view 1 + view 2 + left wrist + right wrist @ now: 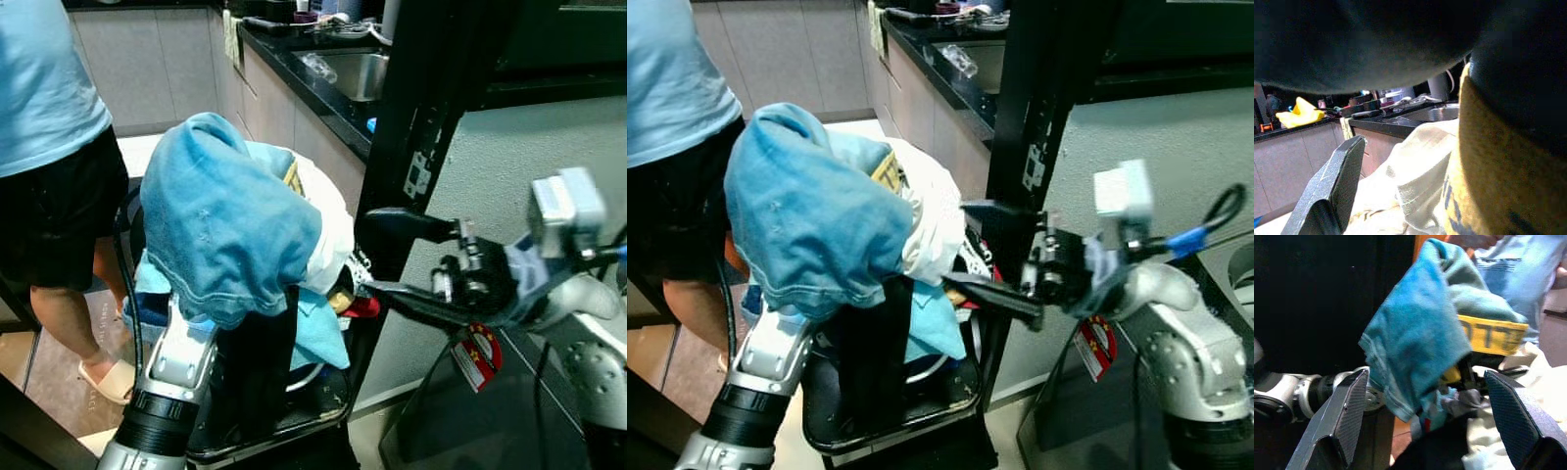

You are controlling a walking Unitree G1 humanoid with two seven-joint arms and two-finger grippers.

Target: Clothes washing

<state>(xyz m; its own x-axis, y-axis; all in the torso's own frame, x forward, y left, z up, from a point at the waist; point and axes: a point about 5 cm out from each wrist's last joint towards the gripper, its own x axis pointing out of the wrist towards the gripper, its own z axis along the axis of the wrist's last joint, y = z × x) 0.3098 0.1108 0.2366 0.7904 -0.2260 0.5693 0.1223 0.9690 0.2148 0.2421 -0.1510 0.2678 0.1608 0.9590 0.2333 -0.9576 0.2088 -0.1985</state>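
A big blue garment (220,230) is draped over the raised end of my left arm (176,367) and hides that gripper. Under it hang a black garment (260,362) and a piece with a yellow band (1491,335). More laundry is heaped behind it: a white garment (328,220), a light blue cloth (318,333) and something red (362,308). The heap rests on a black seat (921,397). My right gripper (370,253) is open just right of the heap, pointing at it, with nothing between its fingers.
A person (49,147) in a light blue shirt and black shorts stands close on the left. A black upright post (421,117) and a pale panel (490,166) are right of the heap. A black counter with a sink (358,73) runs behind. A red sticker is on the dark box behind my right arm.
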